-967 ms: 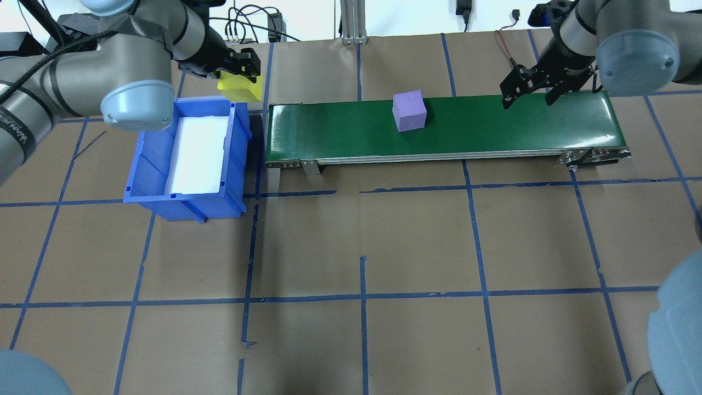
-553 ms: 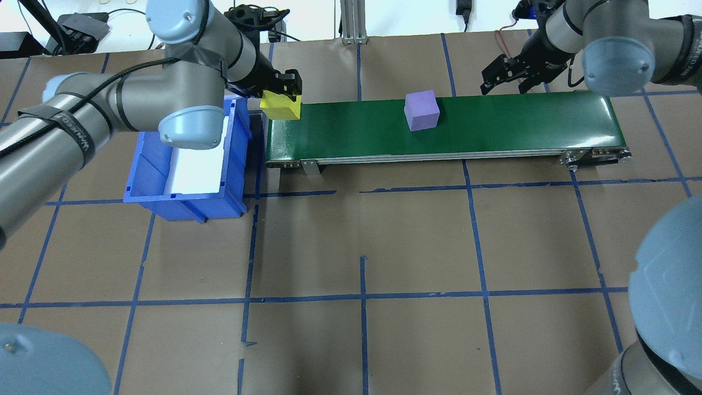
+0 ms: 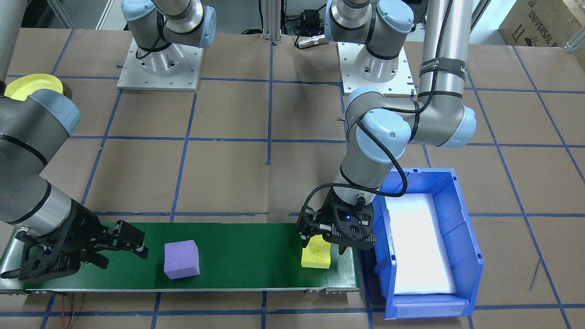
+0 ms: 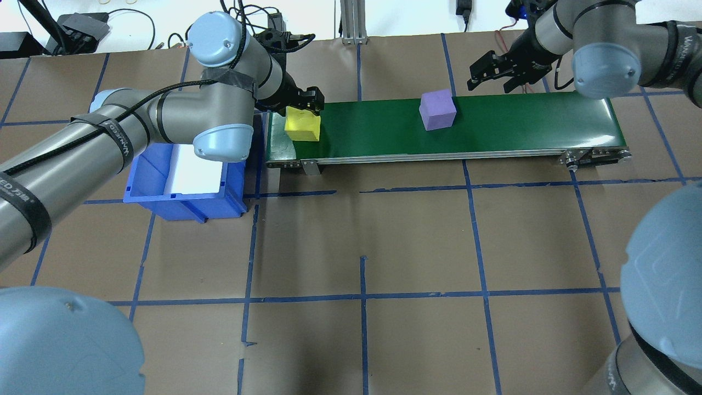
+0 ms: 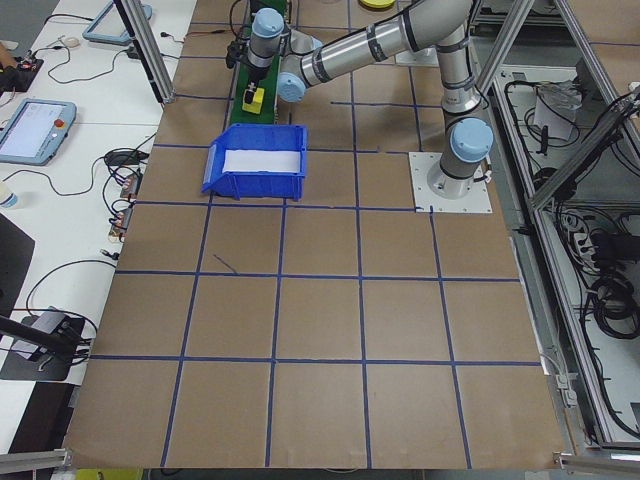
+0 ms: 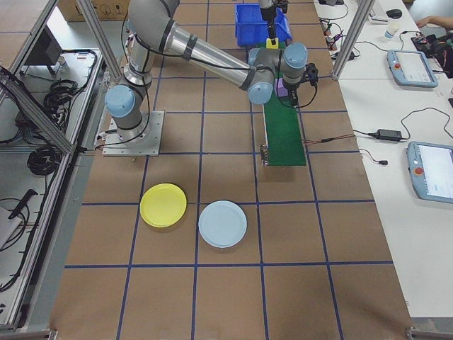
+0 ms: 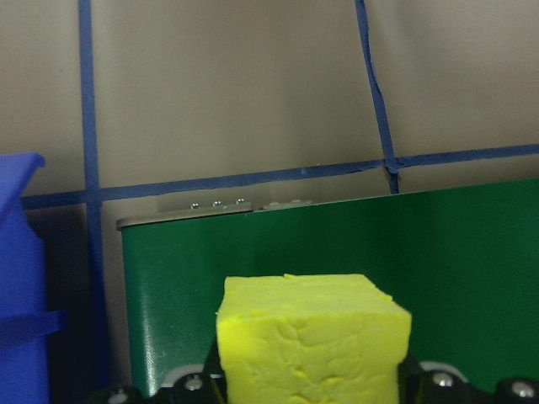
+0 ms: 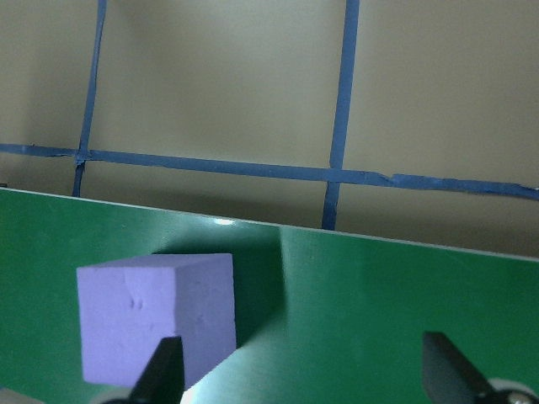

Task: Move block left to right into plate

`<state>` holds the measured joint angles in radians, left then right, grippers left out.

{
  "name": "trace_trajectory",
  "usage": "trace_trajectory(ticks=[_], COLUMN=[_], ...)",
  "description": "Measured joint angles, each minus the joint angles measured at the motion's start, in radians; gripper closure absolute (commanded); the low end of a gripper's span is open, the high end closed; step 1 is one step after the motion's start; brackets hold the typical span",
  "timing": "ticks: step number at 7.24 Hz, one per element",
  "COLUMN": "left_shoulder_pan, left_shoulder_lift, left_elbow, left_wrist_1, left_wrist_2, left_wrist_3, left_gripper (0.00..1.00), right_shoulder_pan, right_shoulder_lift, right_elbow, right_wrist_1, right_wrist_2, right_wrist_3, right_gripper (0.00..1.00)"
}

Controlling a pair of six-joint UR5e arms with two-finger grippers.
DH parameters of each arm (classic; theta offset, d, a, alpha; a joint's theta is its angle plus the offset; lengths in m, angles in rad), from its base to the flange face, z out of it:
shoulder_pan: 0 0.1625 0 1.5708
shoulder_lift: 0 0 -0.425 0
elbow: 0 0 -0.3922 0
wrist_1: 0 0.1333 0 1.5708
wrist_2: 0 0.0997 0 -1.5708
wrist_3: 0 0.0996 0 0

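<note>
Overhead and front views face each other – both share the green belt (image 4: 493, 123).

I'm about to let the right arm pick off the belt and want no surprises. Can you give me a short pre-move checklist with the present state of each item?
1. Right gripper open and empty: ok; the right wrist view shows its fingers spread with nothing between them.
2. Purple block on the green conveyor belt, upright: ok.
3. Block lined up between the fingers: not ok; in the right wrist view it sits beside the left finger.
4. Left gripper clear of the pick: ok; it is at the belt's other end, shut on the yellow block.
5. Yellow plate free to receive: ok; nothing lies in it.
6. Belt running or stopped: cannot tell.
</note>
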<state>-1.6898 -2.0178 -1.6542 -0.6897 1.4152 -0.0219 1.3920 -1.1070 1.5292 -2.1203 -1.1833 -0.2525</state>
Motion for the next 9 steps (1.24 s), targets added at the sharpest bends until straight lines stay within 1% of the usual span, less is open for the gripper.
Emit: trace_trajectory(ticks=[1, 2, 4, 5, 6, 7, 8, 9], left_shoulder_pan=[0.0, 0.002, 0.016, 0.041, 0.086, 0.138, 0.171, 0.184], left_shoulder_lift=[0.021, 0.066, 0.186, 0.245, 0.307, 0.367, 0.414, 0.44], left_elbow=[0.005, 0.011, 0.018, 0.02, 0.022, 0.024, 0.024, 0.024], left_wrist_1=[-0.005, -0.052, -0.249, -0.36, -0.475, -0.585, -0.671, -0.719], left_wrist_2=[0.003, 0.019, 0.109, 0.133, 0.143, 0.145, 0.146, 0.146], left_wrist_3=[0.002, 0.004, 0.01, 0.013, 0.016, 0.018, 0.018, 0.018], left_gripper=[0.0, 0.0, 0.0, 0.0, 0.0, 0.0, 0.0, 0.0], right_shoulder_pan=[0.022, 0.035, 0.044, 0.045, 0.045, 0.045, 0.044, 0.043], right_shoulder_lift=[0.002, 0.004, 0.021, 0.03, 0.035, 0.037, 0.035, 0.023], right_elbow=[0.006, 0.019, 0.036, 0.039, 0.043, 0.056, 0.07, 0.073], right_wrist_1=[-0.014, -0.027, -0.071, -0.087, -0.093, -0.105, -0.122, -0.127], right_wrist_2=[-0.002, -0.002, -0.002, -0.009, -0.031, -0.054, -0.074, -0.123], right_wrist_3=[0.032, 0.055, 0.08, 0.084, 0.086, 0.087, 0.085, 0.081], right_gripper=[0.0, 0.0, 0.0, 0.04, 0.29, 0.48, 0.7, 0.75])
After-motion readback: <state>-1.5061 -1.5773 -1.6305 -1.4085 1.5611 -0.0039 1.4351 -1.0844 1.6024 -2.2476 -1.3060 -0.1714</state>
